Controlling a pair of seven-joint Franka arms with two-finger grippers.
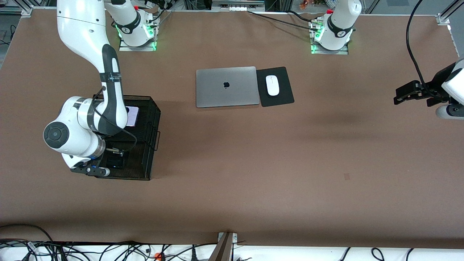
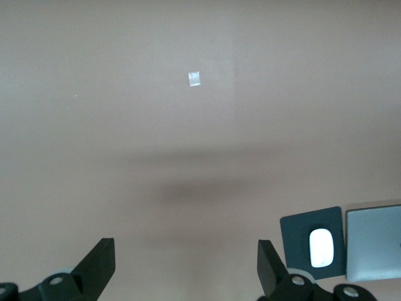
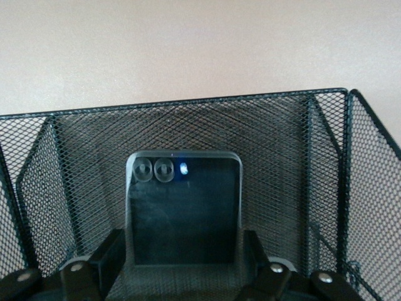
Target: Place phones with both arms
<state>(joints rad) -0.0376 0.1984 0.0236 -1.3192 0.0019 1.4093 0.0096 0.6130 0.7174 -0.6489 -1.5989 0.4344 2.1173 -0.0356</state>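
The brown table (image 1: 253, 163) lies mostly bare between the arms. A black mesh basket (image 1: 145, 145) sits at the right arm's end; the right gripper (image 3: 183, 260) inside it has its fingers close beside a squarish black phone (image 3: 183, 213), grip uncertain. A lilac phone (image 1: 132, 116) lies in the basket too. The left gripper (image 2: 186, 266) hangs wide open over bare table.

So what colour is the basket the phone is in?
Black wire mesh basket, clearest in the right wrist view.

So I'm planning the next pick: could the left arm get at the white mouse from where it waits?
Probably yes. The left gripper hangs open over bare table at its own end, and nothing stands between it and the white mouse on its black pad.
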